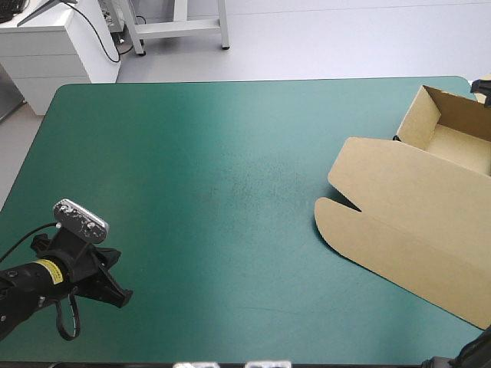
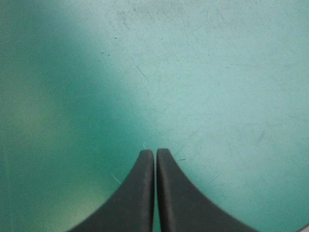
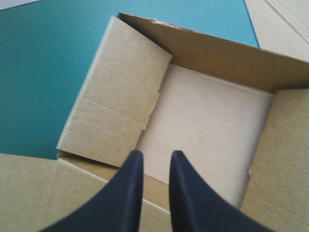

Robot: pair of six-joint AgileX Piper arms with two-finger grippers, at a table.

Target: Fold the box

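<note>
- The left gripper (image 2: 155, 151) has its black fingers pressed together into one point and holds nothing. Only bare teal-green cover (image 2: 203, 87) lies ahead of it and under it. It sits well apart from the work, which I judge to be parking out of the way.
- The right gripper (image 3: 154, 157) has its fingers a narrow gap apart with nothing between them. It hovers over the box (image 3: 207, 116) with its tips aimed down at the floor of the tray. I can see no contact.
- The box lies far off to the side of the left gripper, at the table's right edge. It forms an open tray (image 1: 459, 142) with walls up. The lid (image 1: 406, 230) lies flat on the cover and runs back under the base of the right gripper's fingers.
- The side wall (image 3: 120, 96) to one side of the right gripper is doubled over and tucked inward, its flap down at the floor. That tuck is likely what keeps it upright.
- The far wall (image 3: 217, 53) ahead of the fingers stands up.
- The wall on the gripper's other side is only partly in view, so I cannot tell whether it is tucked.
- Judgement: the tray looks nearly formed. A narrow finger gap suits pressing a flap home rather than pinching board.
</note>
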